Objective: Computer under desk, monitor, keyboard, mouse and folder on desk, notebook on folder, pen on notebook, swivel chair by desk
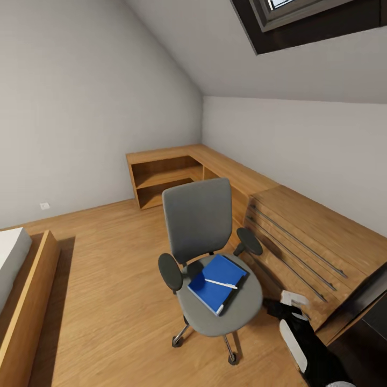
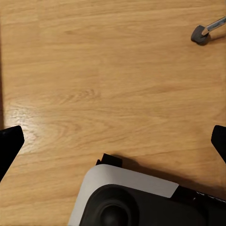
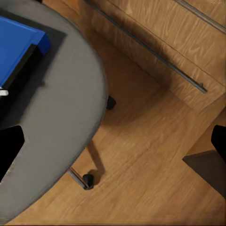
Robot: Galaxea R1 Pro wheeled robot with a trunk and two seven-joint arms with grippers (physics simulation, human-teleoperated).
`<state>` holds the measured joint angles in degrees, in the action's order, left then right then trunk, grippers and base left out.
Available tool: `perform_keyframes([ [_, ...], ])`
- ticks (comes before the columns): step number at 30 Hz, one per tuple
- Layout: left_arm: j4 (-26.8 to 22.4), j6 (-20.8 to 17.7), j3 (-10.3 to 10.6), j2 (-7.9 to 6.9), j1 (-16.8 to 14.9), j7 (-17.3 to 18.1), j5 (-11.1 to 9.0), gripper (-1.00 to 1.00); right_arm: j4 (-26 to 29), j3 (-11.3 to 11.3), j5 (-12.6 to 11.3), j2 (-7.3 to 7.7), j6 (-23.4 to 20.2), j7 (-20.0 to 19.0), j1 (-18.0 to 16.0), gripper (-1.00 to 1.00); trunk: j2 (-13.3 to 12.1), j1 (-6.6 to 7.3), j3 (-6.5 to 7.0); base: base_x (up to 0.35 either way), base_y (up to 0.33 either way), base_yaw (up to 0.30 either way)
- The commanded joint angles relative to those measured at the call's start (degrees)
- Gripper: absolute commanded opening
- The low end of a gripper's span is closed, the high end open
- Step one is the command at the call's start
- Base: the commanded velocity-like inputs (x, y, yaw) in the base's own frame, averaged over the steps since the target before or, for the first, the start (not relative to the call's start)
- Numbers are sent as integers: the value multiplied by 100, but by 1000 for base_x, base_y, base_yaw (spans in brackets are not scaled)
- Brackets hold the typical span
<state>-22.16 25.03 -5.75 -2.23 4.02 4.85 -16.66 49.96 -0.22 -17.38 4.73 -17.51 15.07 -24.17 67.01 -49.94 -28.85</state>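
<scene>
Although both wrist cameras catch only dark fingertips at the picture edges, those tips stand far apart in each, so I judge both sets of jaws to be spread wide and holding nothing. The right gripper hangs over wooden floor just beside the rim of the grey-upholstered swivel chair with black armrests and a chrome wheeled base. The left gripper looks down on bare floor with one chair castor off at a distance.

On the chair seat lies the flat bright blue rectangular folder, with a thin dark grey notebook showing as a dark edge under it on the side towards the robot, and the thin white stick-like pen lying across the folder's top. In the head view the folder's long axis runs diagonally, from the chair back down towards the seat's front. The stack lies ahead and to the left of the right arm, which is plainly the nearer one; the coming reach probably falls to it.

A light wooden drawer chest with long metal handles stands just beyond the chair on the right, and a dark surface edge shows at the right border, likely the desk.
</scene>
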Motion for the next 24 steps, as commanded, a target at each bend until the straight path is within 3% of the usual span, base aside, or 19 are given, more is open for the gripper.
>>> perform_keyframes([
  [1,-7,-2,-14,2,2,51,-58,100,212,-24,-59,8,-188,34,0,100,3,-1,-5,0,0,0],
  [5,-7,1,-13,-1,2,51,-57,100,1106,-77,-60,-6,-629,32,3,100,3,-1,-5,0,0,0],
  [8,-7,2,-13,-4,2,51,-57,100,1422,-96,-56,-57,-737,36,17,100,3,-1,-5,0,0,0],
  [24,-7,2,-13,-1,2,51,-57,100,1615,-110,-5,-111,-380,74,108,100,3,-1,107,0,0,17],
])
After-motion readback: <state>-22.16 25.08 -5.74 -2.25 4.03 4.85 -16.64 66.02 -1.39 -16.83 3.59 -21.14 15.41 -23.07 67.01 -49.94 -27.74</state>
